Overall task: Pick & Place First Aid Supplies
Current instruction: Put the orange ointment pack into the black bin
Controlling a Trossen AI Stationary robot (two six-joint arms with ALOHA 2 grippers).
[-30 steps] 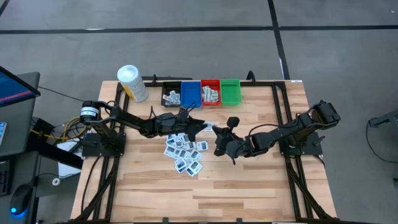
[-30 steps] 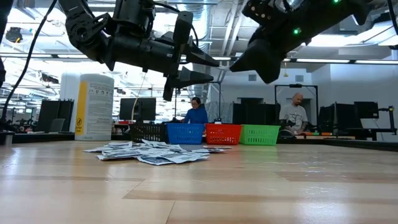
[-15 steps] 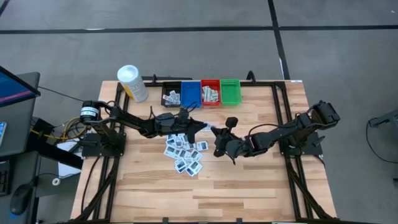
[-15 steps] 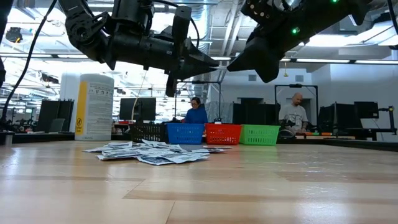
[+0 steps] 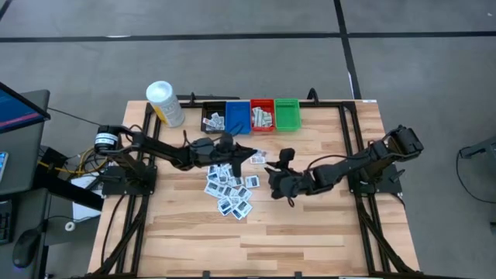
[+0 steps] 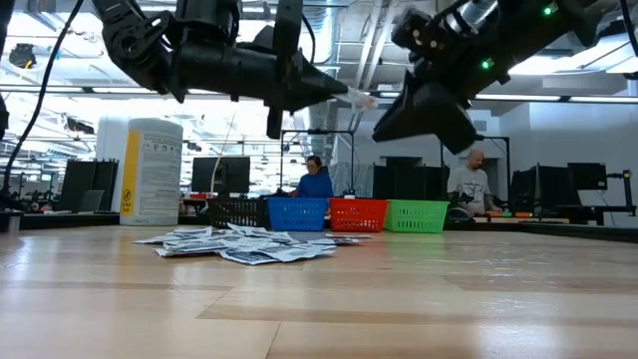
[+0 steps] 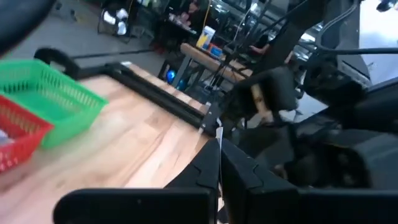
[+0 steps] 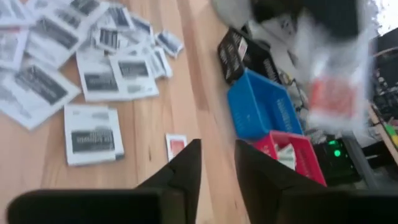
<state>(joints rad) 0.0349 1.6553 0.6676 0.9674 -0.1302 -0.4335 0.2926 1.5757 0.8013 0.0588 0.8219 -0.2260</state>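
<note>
Change, left gripper: my left gripper (image 5: 249,152) stood wide a second ago; now its fingers are together on a packet (image 6: 361,99) held up in the air.
Change, right gripper: my right gripper (image 5: 270,175) was pressed together at the same packet a second ago; now its fingers (image 8: 186,167) stand apart with nothing between them, and it has sunk a little.
Change, desk: a small packet (image 5: 258,157) now shows on the wood just right of the left gripper's tip; I cannot tell if it lies there or is the one I hold.
Left arm pose: stretched high from the left edge of the desk (image 5: 310,232) toward the centre, gripper pointing right, above the far edge of the pile (image 5: 229,188).
Right arm pose: reaching in from the right edge, elbow bent, gripper facing left, near the left gripper but apart from it.
Held packet: pale with a red mark, high above the desk, between the two grippers in the low view.
Packets loose: a heap of more than a dozen white ones with dark marks at the desk's centre; I cannot count them exactly.
Bins: four in a row at the far edge, black (image 5: 213,118), blue (image 5: 238,115), red (image 5: 263,115), green (image 5: 287,113); packets lie in the black and red ones.
Container: one, white-capped (image 5: 164,103), far left.
People: two in the room behind, seen in the low view.
</note>
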